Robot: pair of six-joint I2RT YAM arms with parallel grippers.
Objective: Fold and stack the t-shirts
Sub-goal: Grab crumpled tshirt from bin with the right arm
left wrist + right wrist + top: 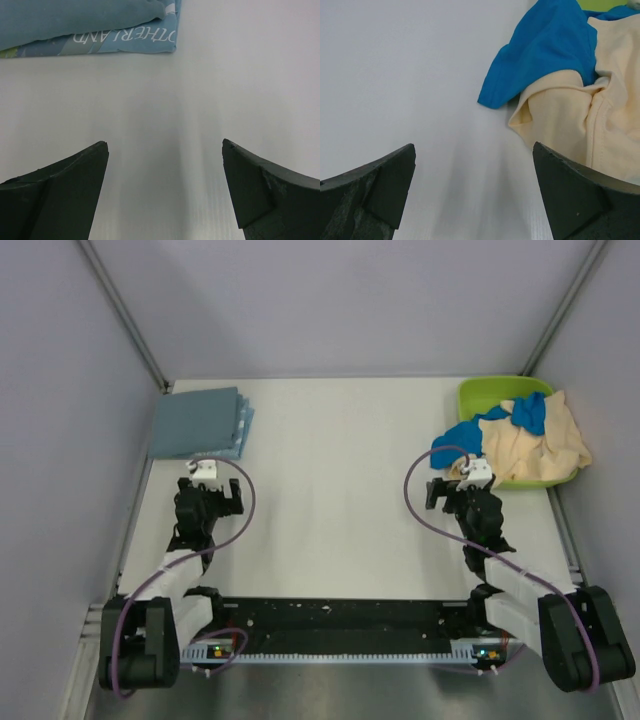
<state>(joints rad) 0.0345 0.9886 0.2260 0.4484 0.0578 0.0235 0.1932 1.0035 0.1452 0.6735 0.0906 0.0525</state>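
Dark fingers fill the 2 bottom corners of my left wrist view. They are spread well apart with only bare table between them, so the left gripper holds nothing. Beyond it, at the top of that view, lies the folded stack of dull grey-blue shirts. A lighter blue layer with pale lettering shows along its near edge. The fingertips are clear of the cloth.

From the top camera I see that stack as a flat rectangle in the far left corner of the table, with the left arm reaching toward it.

On my right wrist view the right gripper is spread just as wide and pinches nothing. Ahead of it the blue shirt hangs down onto the table, and the cream shirt lies crumpled beside and partly under it. The cream cloth comes right up to the right-hand finger; I cannot tell whether they touch.

Seen from above, both loose shirts are heaped in the green tub at the far right. The blue one spills over its near-left rim, and the cream one spills over the right side. Purple cables loop from both arms.
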